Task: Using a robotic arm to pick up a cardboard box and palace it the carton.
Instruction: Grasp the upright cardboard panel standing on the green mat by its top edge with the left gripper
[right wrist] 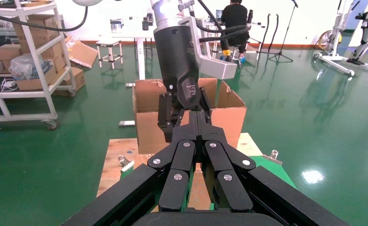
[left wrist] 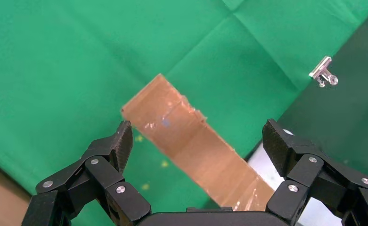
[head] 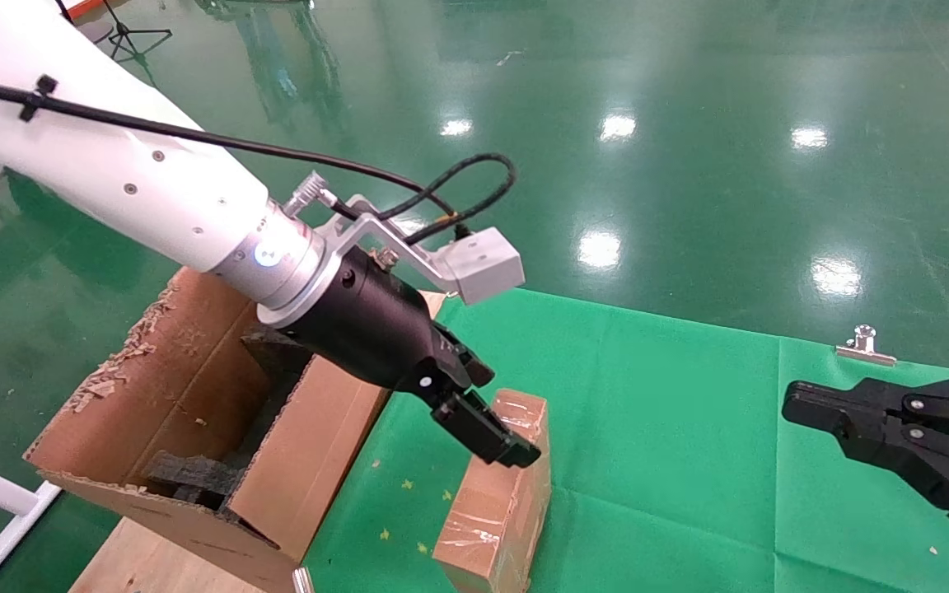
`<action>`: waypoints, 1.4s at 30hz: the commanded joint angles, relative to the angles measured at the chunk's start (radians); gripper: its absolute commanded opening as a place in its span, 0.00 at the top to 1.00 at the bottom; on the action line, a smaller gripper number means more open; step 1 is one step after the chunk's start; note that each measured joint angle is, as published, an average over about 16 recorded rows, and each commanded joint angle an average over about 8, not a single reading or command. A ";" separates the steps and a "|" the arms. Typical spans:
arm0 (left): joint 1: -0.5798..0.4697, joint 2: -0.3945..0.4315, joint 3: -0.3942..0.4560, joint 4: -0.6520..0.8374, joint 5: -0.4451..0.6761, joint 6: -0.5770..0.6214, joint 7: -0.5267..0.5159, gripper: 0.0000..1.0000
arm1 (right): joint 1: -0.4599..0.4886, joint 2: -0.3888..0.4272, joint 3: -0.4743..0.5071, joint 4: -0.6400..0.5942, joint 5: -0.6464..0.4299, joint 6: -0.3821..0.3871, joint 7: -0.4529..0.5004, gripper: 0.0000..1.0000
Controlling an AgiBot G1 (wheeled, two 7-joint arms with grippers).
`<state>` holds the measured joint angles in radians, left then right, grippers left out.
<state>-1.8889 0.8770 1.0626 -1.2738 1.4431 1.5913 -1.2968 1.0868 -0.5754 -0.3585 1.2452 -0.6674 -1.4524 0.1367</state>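
while the left arm hovers above the table, we note each point in turn.

left gripper (head: 497, 428): on the robotic arm (head: 112, 177), fingers spread wide and holding nothing; in the left wrist view the small box lies between and beneath the two pads, not yet touched.

right gripper (head: 804, 405): parked off to the far side of the working tool, well above the cloth, fingers pressed together, idle.

cardboard box (head: 495, 498): directly under the left gripper's tips, lying on the green cloth (head: 689, 461), just beside the carton's near wall.

carton (head: 186, 428): behind and beside the working tool's wrist, flaps up, black foam (head: 194, 473) inside.

step in hand: we judge this to be the descent onto the box, before any grasp.

doing it well: we would lower straight down so the pads straddle the narrow width, near the box's middle, then close evenly; the box sits at an angle across the opening, so a small wrist turn should square the pads to its long sides.

materials: the box is oblong brown card under shiny clear tape, likely slick, so we want a firm squeeze; the pads look ribbed.

carton texture: corrugated, with ragged, flaking flap edges that could snag on the way in.

cloth: soft, creased, clipped at its far edge by a metal clip (head: 864, 346).
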 commanded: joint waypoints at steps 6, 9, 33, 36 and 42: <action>-0.054 0.061 0.121 0.078 -0.042 0.004 -0.086 0.00 | 0.000 0.000 0.000 0.000 0.000 0.000 0.000 1.00; -0.107 0.113 0.210 0.133 -0.057 0.005 -0.154 0.00 | 0.000 0.000 0.000 0.000 0.000 0.000 0.000 1.00; -0.244 0.386 0.630 0.374 -0.196 -0.016 -0.316 0.00 | 0.000 0.000 0.000 0.000 0.000 0.000 0.000 0.75; -0.243 0.397 0.648 0.379 -0.207 -0.019 -0.322 0.00 | 0.000 0.000 0.000 0.000 0.000 0.000 0.000 0.38; -0.245 0.413 0.670 0.386 -0.217 -0.022 -0.331 0.41 | 0.000 0.000 0.000 0.000 0.000 0.000 0.000 0.00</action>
<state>-2.1337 1.2867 1.7281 -0.8895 1.2275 1.5694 -1.6258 1.0867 -0.5753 -0.3586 1.2450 -0.6671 -1.4522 0.1366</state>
